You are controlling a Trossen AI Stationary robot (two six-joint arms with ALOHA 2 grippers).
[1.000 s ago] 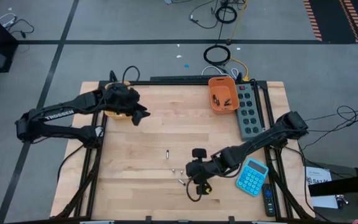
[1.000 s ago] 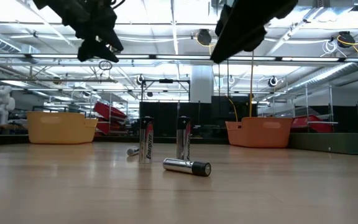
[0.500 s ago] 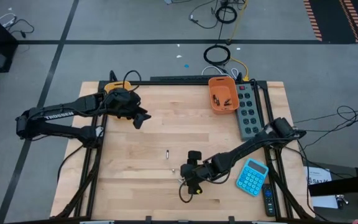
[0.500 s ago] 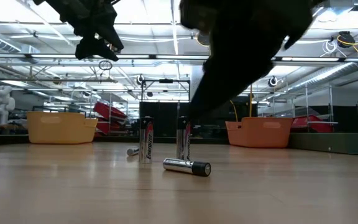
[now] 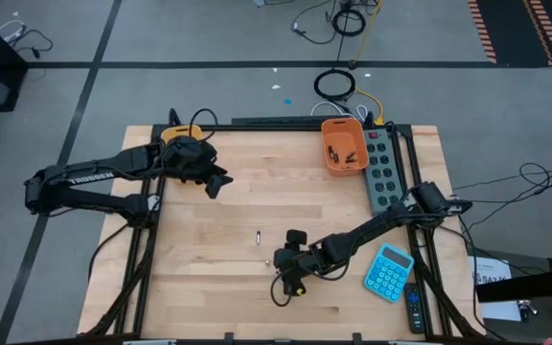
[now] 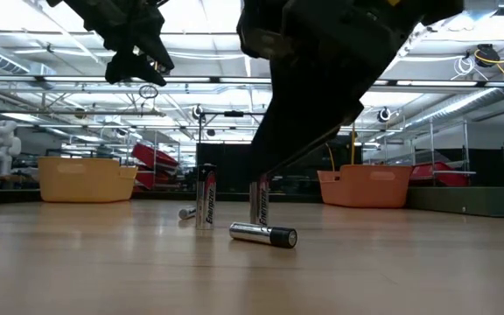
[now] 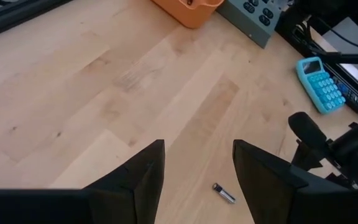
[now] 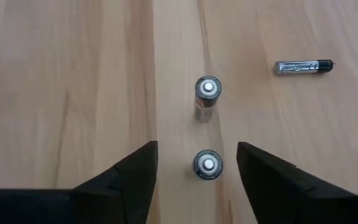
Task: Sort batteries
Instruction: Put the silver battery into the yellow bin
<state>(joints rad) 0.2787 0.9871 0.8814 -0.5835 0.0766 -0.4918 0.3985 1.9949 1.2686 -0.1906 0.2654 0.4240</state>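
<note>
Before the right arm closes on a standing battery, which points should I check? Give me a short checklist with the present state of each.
1. Right tool open: ok.
2. Nearer standing battery between its fingers: ok.
3. This battery upright: ok.
4. Second standing battery apart from the fingers: ok.
5. Lying battery away from the path: ok.
6. Left tool far away, open, near the yellow bin: ok.

Glossy metallic batteries (image 8: 207, 93), pale smooth wooden table (image 5: 228, 201), matt orange plastic bin (image 5: 344, 149), matt black claw fingers (image 8: 129, 180)
</note>
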